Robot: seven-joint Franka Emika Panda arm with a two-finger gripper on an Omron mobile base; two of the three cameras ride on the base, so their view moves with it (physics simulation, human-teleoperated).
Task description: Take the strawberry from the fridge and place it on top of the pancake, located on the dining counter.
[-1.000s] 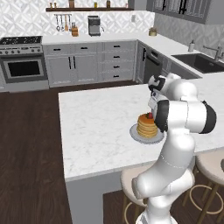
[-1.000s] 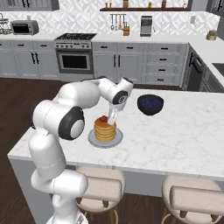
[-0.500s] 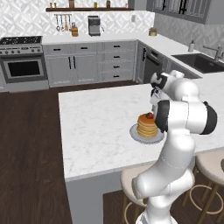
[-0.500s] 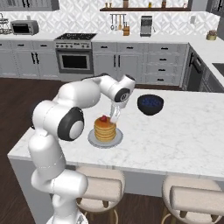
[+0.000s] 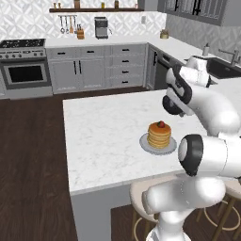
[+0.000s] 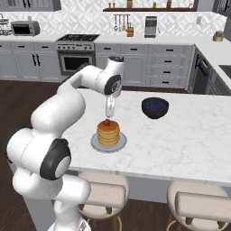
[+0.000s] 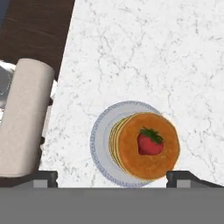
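since a second ago the gripper has lifted off the stack and spread its jaws; it was down at the berry then, now it hangs above it with clear air between. fingers stand wide apart at the bottom of the hand view, one at each side, holding nothing and touching nothing.

strawberry sits alone on top of the pancake, slightly off the middle of the top cake, green cap showing. from the left base view the strawberry is a red dot on the stack's crown; same in the right base view.

pancake stack rests on a small round grey plate, the stack about in the middle of it so the plate rim stays bare all round. plate stands on the dining counter, near the edge with the stools.

dark blue bowl on the same counter, well apart from the plate; contents cannot be told.
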